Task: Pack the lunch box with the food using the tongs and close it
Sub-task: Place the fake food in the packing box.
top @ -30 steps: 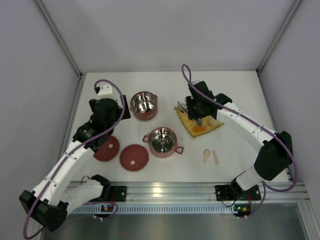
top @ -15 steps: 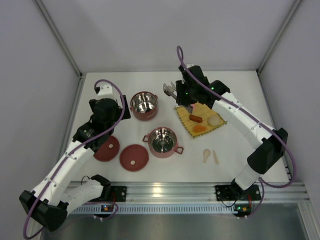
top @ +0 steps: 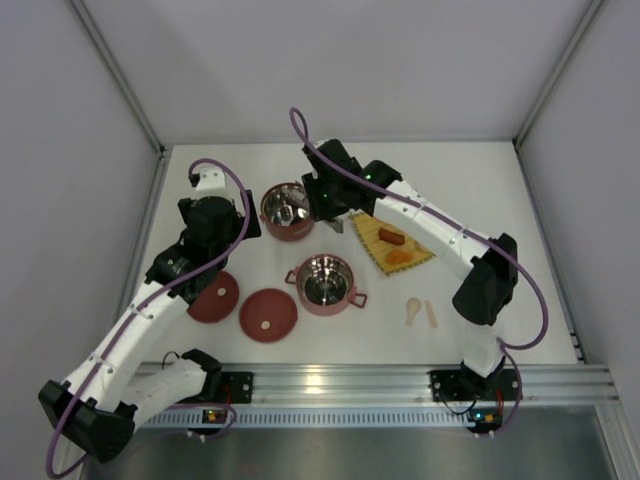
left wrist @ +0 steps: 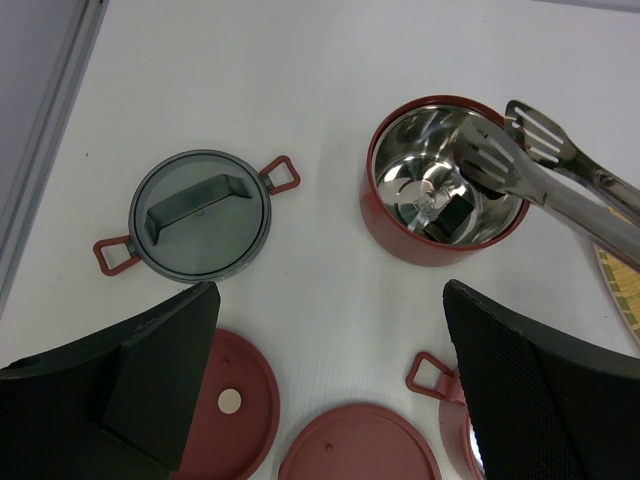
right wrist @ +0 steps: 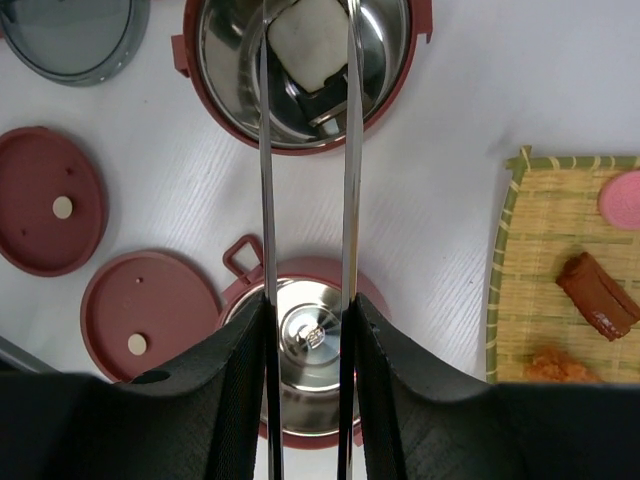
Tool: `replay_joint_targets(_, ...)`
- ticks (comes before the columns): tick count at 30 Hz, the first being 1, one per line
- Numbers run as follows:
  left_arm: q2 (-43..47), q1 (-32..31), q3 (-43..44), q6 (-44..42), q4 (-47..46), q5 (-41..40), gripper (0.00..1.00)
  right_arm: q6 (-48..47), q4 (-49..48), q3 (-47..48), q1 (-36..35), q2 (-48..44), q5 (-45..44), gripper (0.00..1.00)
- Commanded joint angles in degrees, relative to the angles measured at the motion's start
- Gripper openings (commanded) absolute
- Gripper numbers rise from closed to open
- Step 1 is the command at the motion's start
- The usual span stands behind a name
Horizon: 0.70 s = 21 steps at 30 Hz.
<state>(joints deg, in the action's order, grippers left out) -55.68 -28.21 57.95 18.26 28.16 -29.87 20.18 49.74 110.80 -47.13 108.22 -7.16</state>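
Note:
My right gripper point(right wrist: 308, 310) is shut on the silver tongs point(right wrist: 350, 150), whose two arms run forward between its fingers. The tong tips pinch a black-and-white roll point(right wrist: 303, 38) just over the far bowl point(right wrist: 215, 95) of the lunch box point(top: 288, 212). The near bowl point(top: 325, 283) lies under my right wrist and holds nothing I can see. Two dark-red lids point(top: 213, 297) point(top: 268, 315) lie flat at the front left. A sausage point(right wrist: 597, 295), an orange piece point(right wrist: 560, 368) and a pink round point(right wrist: 622, 195) rest on the yellow mat point(right wrist: 560, 215). My left gripper point(left wrist: 325, 400) hangs open above the lids.
A grey lid with red handles point(left wrist: 200, 212) lies left of the far bowl. Two small beige utensils point(top: 413, 311) point(top: 431, 314) lie near the front, right of the near bowl. White walls close the table at the left, back and right.
My right arm has swung left from the mat to the far bowl, carrying the tongs. The left arm has not moved.

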Motion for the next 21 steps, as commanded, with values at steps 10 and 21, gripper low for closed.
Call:
replay_joint_targets(10,-0.22,0.08,0.93,-0.16,-1.09,-0.45,0.99,0.82,0.01,3.1,-0.94,0.67,0.13,0.35)
replay_joint_targets(21,-0.22,-0.01,1.02,-0.24,-1.01,-0.54,0.99,0.73,-0.34,3.45,-1.03,1.11,0.48,0.44)
